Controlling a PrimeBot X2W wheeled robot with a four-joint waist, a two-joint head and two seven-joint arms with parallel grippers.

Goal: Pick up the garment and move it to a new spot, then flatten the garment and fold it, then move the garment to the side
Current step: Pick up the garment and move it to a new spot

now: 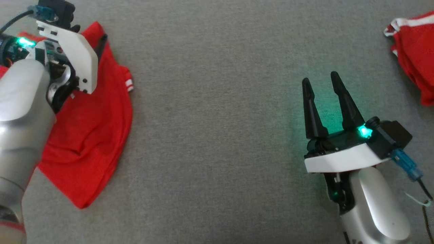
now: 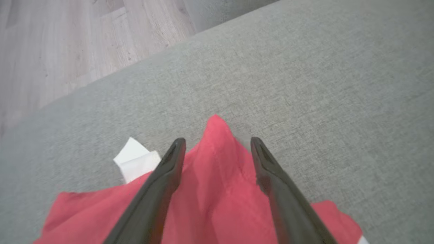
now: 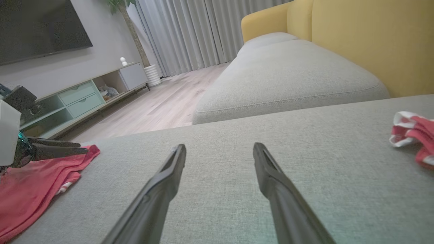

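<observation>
Fingers of the right tool (image 1: pixel 320 78) stand apart with nothing between them, over bare grey sofa cushion (image 1: pixel 217 135), well apart from any cloth.

Red garment (image 1: pixel 91 135) lies crumpled at the robot's left on the cushion. Its long axis runs near-to-far: one pointed corner faces the robot, and the far end lies under the left arm. A striped cuff (image 1: pixel 129 84) points right, toward the cushion's middle.

Left tool (image 2: pixel 217 144): fingers apart, straddling a raised peak of red cloth, not clamped. I cannot tell whether the tips touch the fabric. A white patch (image 2: pixel 135 162) sits just beside the left finger; it could be a label or trim.

Second red garment (image 1: pixel 413 57) lies at the far right.

Risks, as judged:
- The peak is a thin fold, so closing there may catch a single layer, and the cloth could slip out or lift bunched.
- The cushion edge and wood floor (image 2: pixel 67 51) are near the far end, so a drag that way could drop the garment off.
- The two reds look alike and could be confused.
</observation>
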